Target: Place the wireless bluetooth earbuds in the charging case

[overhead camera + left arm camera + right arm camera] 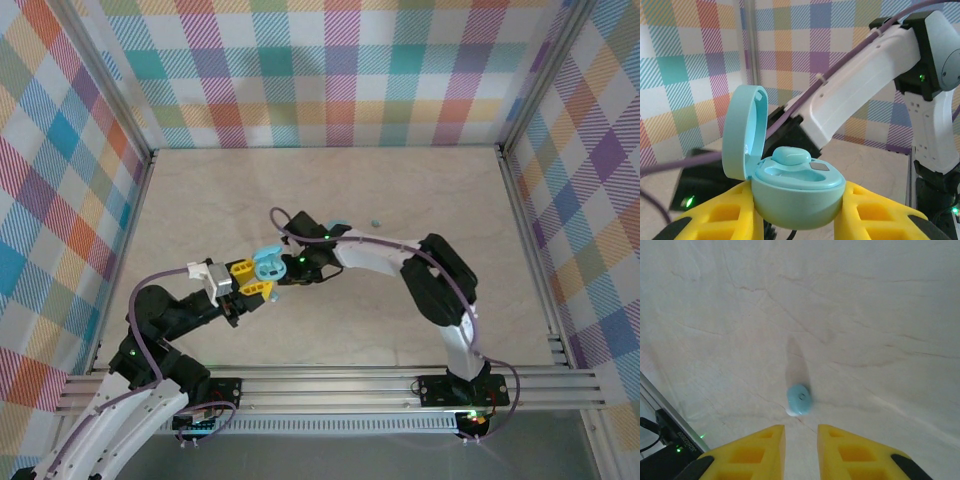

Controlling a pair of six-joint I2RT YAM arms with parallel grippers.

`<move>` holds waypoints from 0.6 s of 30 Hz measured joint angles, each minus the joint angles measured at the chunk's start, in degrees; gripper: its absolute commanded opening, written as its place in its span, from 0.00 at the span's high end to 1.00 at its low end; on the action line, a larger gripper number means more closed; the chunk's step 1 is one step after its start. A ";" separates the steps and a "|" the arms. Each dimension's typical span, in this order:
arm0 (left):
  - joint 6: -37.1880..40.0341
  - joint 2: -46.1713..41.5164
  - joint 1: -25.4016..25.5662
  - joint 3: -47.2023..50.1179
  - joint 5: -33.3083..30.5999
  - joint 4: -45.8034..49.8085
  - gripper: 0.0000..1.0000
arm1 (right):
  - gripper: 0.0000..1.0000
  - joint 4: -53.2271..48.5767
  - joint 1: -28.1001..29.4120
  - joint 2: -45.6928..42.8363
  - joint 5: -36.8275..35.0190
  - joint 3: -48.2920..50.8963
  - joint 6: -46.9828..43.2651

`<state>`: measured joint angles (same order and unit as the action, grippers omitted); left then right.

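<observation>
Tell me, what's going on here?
The left gripper holds the open charging case, with one earbud already seated inside. The right gripper, open and empty, hovers just short of a loose earbud lying on the table.

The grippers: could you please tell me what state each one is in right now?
Left gripper: closed on the open charging case.
Right gripper: slightly open, empty.
</observation>
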<state>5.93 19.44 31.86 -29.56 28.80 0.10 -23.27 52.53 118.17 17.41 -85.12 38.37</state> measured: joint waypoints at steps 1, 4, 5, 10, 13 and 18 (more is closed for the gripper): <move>-0.02 -0.15 0.00 -0.07 0.00 0.24 0.85 | 0.76 -0.37 0.66 1.31 0.02 -1.36 0.00; 0.15 -0.50 0.00 -0.42 -0.02 1.25 0.85 | 0.75 -1.53 2.10 4.00 -0.04 -4.39 -0.04; 0.20 -0.66 0.00 -0.46 -0.02 1.53 0.85 | 0.74 -1.79 2.43 4.39 -0.04 -4.90 -0.07; 0.87 -1.55 0.00 -0.90 -0.31 3.23 0.85 | 0.73 -3.37 2.67 4.96 -0.68 -6.29 -0.22; 1.05 -2.25 0.00 -1.20 -0.46 4.13 0.85 | 0.73 -4.15 2.67 4.96 -1.60 -6.73 -0.24; 1.07 -2.62 0.00 -1.25 -0.48 4.44 0.85 | 0.72 -5.86 2.80 5.14 -3.56 -7.54 -0.68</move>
<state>7.01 16.82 31.86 -30.81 28.32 4.54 -29.12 55.33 123.31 13.85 -92.66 37.69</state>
